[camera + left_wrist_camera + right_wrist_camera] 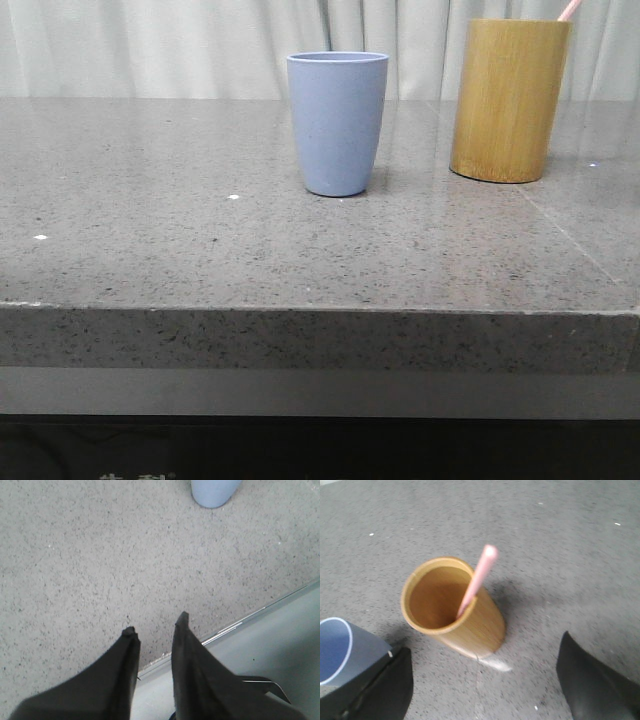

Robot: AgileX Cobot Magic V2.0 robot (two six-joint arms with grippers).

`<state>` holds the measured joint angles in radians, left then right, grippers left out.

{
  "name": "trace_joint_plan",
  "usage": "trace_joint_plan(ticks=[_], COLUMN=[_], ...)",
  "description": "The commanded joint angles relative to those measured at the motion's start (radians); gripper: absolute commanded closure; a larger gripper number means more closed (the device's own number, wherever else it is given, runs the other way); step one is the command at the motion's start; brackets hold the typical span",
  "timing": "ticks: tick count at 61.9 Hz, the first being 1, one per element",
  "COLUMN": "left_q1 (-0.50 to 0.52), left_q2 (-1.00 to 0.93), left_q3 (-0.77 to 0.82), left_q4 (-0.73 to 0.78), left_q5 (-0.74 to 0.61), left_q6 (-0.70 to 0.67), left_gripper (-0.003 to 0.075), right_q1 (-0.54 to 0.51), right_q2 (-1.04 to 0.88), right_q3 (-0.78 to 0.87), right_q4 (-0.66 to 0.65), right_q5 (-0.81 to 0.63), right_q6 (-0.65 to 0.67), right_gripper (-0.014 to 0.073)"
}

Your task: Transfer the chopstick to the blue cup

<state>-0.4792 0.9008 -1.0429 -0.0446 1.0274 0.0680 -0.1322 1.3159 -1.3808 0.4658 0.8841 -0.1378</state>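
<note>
The blue cup [338, 122] stands upright at the middle of the grey stone table [150, 240]. A pale pink chopstick [477, 580] leans inside the yellow-brown bamboo cylinder [470, 625]; only its tip [569, 10] shows in the front view above the cylinder [508, 100]. My right gripper [485, 650] is open wide and empty, above and just short of the bamboo cylinder, with the blue cup [340, 650] beside one finger. My left gripper [156, 622] is empty, its jaws a little apart, above the table's front edge; the cup's base [215, 492] lies well ahead of it. Neither gripper shows in the front view.
The bamboo cylinder stands at the back right, a hand's width to the right of the blue cup. A seam runs across the table's right side [575, 240]. The table's front edge [235, 626] passes under the left fingers. White curtains [150, 45] hang behind.
</note>
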Motion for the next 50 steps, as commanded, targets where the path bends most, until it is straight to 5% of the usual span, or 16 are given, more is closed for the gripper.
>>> trace_joint_plan(ticks=[1, 31, 50], left_q1=[0.004, 0.004, 0.004], left_q2=[-0.012, -0.005, -0.005], left_q3=[-0.014, -0.014, -0.014], left_q4=[-0.015, -0.015, -0.015], left_q5=[-0.069, -0.071, -0.071], left_q6=[-0.008, -0.008, -0.008], left_gripper=[0.0551, 0.0551, 0.0551], right_q1=[-0.008, -0.005, -0.005], right_q2=[0.043, 0.296, 0.333], right_q3=[-0.101, -0.336, -0.362], right_q4=[0.085, 0.117, 0.164], right_q5=[-0.009, 0.083, 0.104], right_q6=[-0.063, -0.095, -0.111], right_gripper=[-0.0008, 0.0007, 0.0337])
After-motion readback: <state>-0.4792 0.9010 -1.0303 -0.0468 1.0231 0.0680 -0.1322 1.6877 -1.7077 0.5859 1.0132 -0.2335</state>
